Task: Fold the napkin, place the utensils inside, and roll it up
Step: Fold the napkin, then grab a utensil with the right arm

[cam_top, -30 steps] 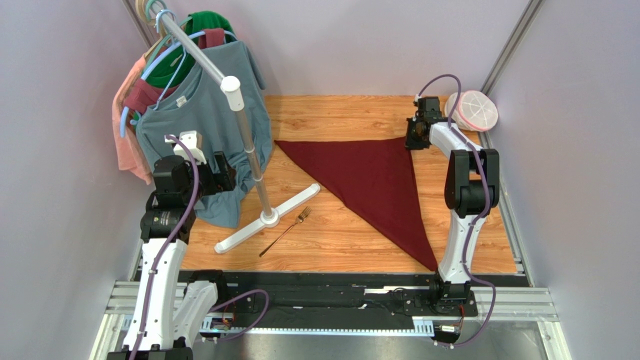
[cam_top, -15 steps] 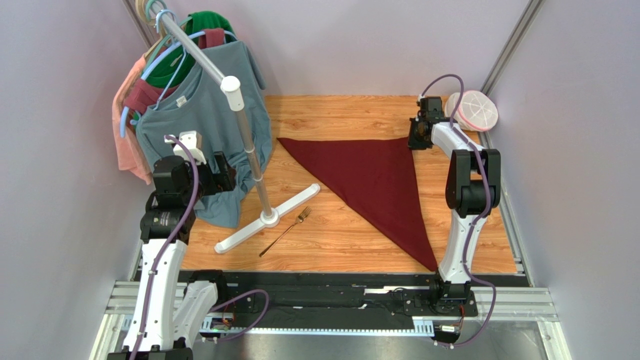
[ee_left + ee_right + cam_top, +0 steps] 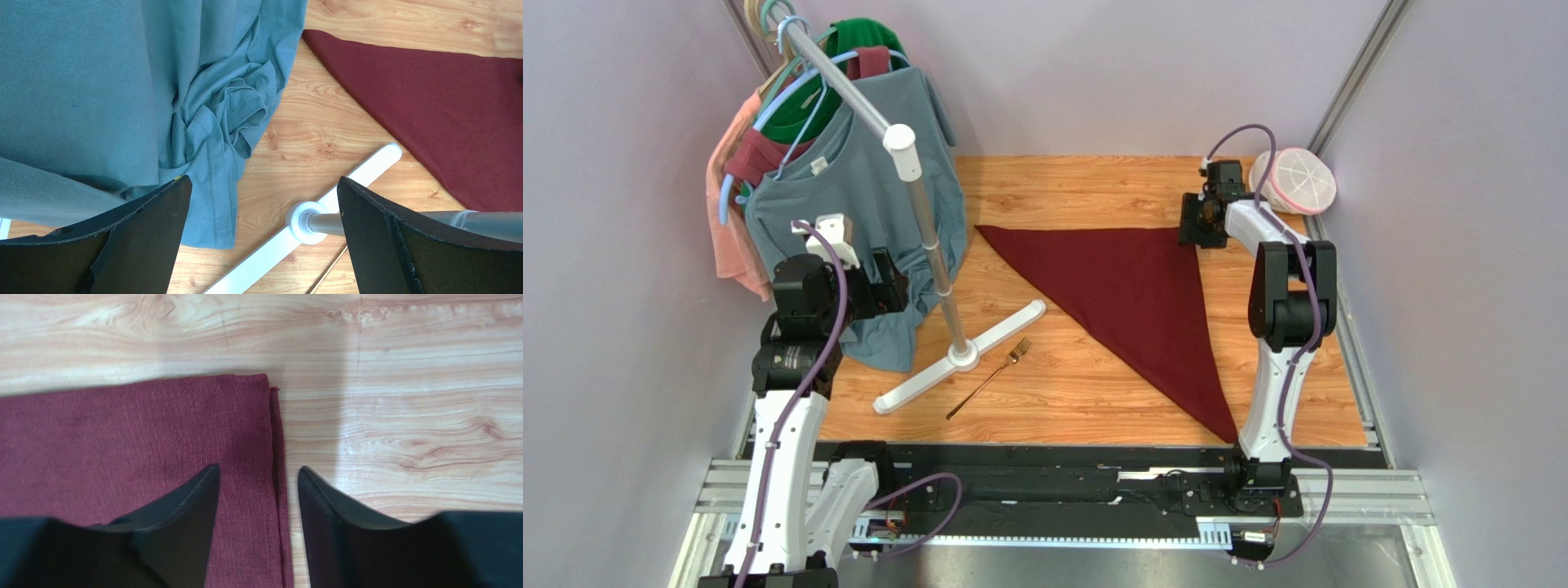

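- Right gripper: jaws parted, holding nothing, over the edge at the far right corner of the napkin.
- Left gripper: jaws wide apart, empty, above the rack base.
- One napkin, lying flat as a triangle on the table.
- One fork, just beside the rack base and apart from the napkin.

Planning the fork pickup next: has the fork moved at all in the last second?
No. The fork lies just where it was, tines close beside the white rack base and handle angled toward the near edge of the table.
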Tool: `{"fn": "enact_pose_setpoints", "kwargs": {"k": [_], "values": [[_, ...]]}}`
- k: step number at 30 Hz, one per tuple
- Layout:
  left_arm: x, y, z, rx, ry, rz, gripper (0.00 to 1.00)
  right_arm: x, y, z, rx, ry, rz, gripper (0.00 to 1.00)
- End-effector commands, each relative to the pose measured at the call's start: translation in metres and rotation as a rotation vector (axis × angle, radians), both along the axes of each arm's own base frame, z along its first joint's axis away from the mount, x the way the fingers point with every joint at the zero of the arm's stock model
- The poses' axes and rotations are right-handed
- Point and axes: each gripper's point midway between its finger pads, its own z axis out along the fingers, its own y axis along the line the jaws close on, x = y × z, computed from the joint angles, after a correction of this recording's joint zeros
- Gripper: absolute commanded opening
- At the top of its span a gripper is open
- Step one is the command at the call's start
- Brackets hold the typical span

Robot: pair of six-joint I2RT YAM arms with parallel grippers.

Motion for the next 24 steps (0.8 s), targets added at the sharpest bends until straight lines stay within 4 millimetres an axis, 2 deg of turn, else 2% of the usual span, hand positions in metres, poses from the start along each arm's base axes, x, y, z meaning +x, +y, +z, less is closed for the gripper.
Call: {"fn": "enact_pose_setpoints", "kwargs": {"k": [1, 2, 3, 4, 6, 7, 8, 9, 10, 11, 12, 13, 14, 15, 17, 18, 20, 21, 23, 24], "values": [[0.002, -0.002, 0.016, -0.01, -0.049, -0.012, 0.98, 0.006, 0.005, 0.066, 0.027, -0.161, 0.03, 0.55], [0.002, -0.004, 0.016, -0.014, -0.051, -0.025, 0.98, 0.001, 0.011, 0.081, 0.05, -0.191, 0.03, 0.56], [0.003, -0.006, 0.016, -0.015, -0.051, -0.036, 0.97, -0.012, 0.019, 0.078, 0.077, -0.179, 0.038, 0.56], [0.003, -0.007, 0.017, -0.012, -0.057, -0.045, 0.97, -0.019, 0.04, 0.112, 0.131, -0.257, 0.09, 0.56], [0.003, -0.008, 0.016, -0.01, -0.056, -0.048, 0.96, -0.036, 0.07, 0.127, 0.211, -0.303, 0.143, 0.56], [0.003, -0.007, 0.015, -0.009, -0.054, -0.049, 0.96, -0.065, 0.1, 0.134, 0.254, -0.306, 0.216, 0.56], [0.003, -0.007, 0.015, -0.009, -0.054, -0.049, 0.96, -0.081, 0.118, 0.132, 0.296, -0.287, 0.219, 0.56], [0.003, -0.008, 0.015, -0.009, -0.054, -0.049, 0.96, -0.102, 0.153, 0.135, 0.334, -0.277, 0.271, 0.56], [0.003, -0.008, 0.014, -0.01, -0.051, -0.048, 0.96, -0.125, 0.164, 0.116, 0.349, -0.216, 0.242, 0.55], [0.003, -0.006, 0.015, -0.01, -0.052, -0.04, 0.96, -0.143, 0.182, 0.125, 0.398, -0.217, 0.24, 0.55], [0.004, -0.006, 0.014, -0.012, -0.049, -0.034, 0.96, -0.166, 0.227, 0.135, 0.523, -0.204, 0.262, 0.55], [0.003, -0.006, 0.014, -0.015, -0.047, -0.035, 0.96, -0.192, 0.247, 0.121, 0.576, -0.149, 0.282, 0.55], [0.003, -0.006, 0.014, -0.014, -0.048, -0.032, 0.96, -0.206, 0.265, 0.129, 0.626, -0.151, 0.289, 0.55], [0.003, -0.005, 0.015, -0.018, -0.049, -0.029, 0.96, -0.236, 0.303, 0.136, 0.711, -0.112, 0.316, 0.55], [0.002, -0.005, 0.017, -0.02, -0.058, -0.026, 0.95, -0.25, 0.324, 0.138, 0.72, -0.096, 0.276, 0.54], [0.002, -0.005, 0.018, -0.024, -0.059, -0.022, 0.95, -0.267, 0.34, 0.137, 0.737, -0.06, 0.278, 0.54], [0.0, -0.004, 0.02, -0.027, -0.069, -0.014, 0.95, -0.268, 0.351, 0.136, 0.737, -0.064, 0.233, 0.53], [-0.001, -0.005, 0.021, -0.031, -0.071, -0.013, 0.95, -0.274, 0.36, 0.123, 0.721, -0.03, 0.233, 0.52], [-0.002, -0.004, 0.025, -0.031, -0.086, -0.006, 0.95, -0.278, 0.371, 0.115, 0.721, 0.009, 0.203, 0.52], [-0.002, -0.004, 0.026, -0.032, -0.089, -0.004, 0.95, -0.282, 0.375, 0.099, 0.698, 0.05, 0.191, 0.51]]}}
